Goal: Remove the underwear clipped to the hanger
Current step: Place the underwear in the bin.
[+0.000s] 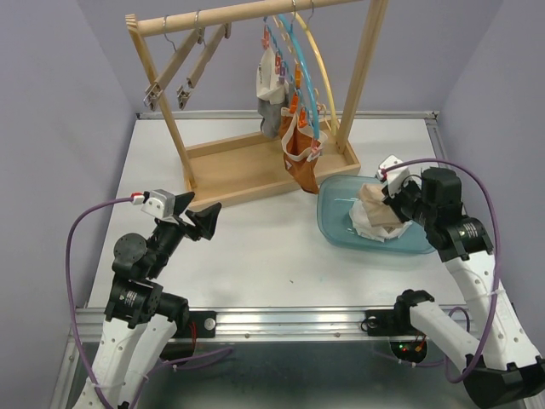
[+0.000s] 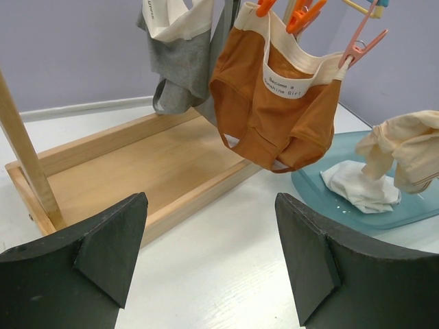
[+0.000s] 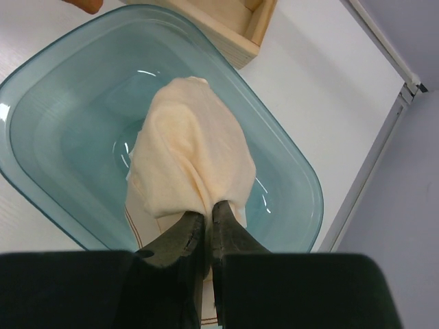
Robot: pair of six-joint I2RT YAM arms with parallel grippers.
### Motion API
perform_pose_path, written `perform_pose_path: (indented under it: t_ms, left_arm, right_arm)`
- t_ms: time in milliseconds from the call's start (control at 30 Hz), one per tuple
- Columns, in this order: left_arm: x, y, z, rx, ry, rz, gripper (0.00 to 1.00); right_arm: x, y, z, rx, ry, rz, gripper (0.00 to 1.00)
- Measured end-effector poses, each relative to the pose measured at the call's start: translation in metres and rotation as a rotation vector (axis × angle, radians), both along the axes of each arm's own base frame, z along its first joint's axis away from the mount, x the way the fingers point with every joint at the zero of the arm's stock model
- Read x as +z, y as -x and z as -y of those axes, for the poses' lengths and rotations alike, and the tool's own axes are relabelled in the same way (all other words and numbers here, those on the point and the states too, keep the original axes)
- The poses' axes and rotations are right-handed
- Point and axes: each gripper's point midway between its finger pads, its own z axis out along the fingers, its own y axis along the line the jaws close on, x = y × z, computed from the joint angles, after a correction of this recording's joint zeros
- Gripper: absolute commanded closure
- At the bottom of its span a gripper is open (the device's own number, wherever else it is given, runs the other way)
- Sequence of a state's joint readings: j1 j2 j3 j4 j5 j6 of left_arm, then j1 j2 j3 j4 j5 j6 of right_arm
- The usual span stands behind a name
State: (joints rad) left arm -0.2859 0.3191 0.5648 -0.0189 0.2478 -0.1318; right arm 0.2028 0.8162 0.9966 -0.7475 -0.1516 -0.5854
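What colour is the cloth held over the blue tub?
The cloth is pale beige, clearest in the right wrist view.

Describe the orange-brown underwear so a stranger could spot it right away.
Find the wooden rack at the table's far side. Under its rail, the orange-brown underwear hangs pegged, right of the grey pair. Nothing else hanging there is rust-coloured.

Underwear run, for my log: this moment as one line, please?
left fingers open, free | right fingers shut on beige pair over tub | white pair in tub | orange pair, grey pair clipped up
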Motion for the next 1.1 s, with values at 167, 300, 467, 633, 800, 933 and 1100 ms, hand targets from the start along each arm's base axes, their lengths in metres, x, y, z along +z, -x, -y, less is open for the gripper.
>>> perform_pose_path:
  t_ms: [167,300,467,633,800,933,1100]
  left_arm:
    - [0.0,0.001,0.001,-0.006,-0.001,0.0,0.14]
    - [0.0,0.001,0.001,-0.006,0.0,0.001,0.14]
    - [0.0,0.001,0.001,-0.007,0.0,0.001,0.14]
    - [0.0,0.001,0.001,-0.01,0.0,0.002,0.14]
    - [0.0,0.001,0.002,-0.012,0.0,0.002,0.14]
    - [0.0,0.002,0.002,-0.014,-0.001,0.002,0.14]
    - [0.0,0.001,0.002,-0.014,-0.001,0.001,0.14]
  right_arm:
    - [-0.008,-0.003,0.006,-0.041,0.0,-0.002,0.99]
    - [-0.029,-0.009,0.011,-0.065,0.012,-0.046,0.86]
    - [-0.063,-0.012,0.024,-0.109,0.026,-0.132,0.37]
    - [-0.087,-0.015,0.03,-0.116,0.023,-0.204,0.0]
    - [-0.087,-0.017,0.023,-0.083,-0.01,-0.208,0.0]
    - [-0.081,-0.017,0.011,-0.029,-0.053,-0.202,0.0]
    - [-0.046,-0.023,-0.008,0.059,-0.125,-0.142,0.0]
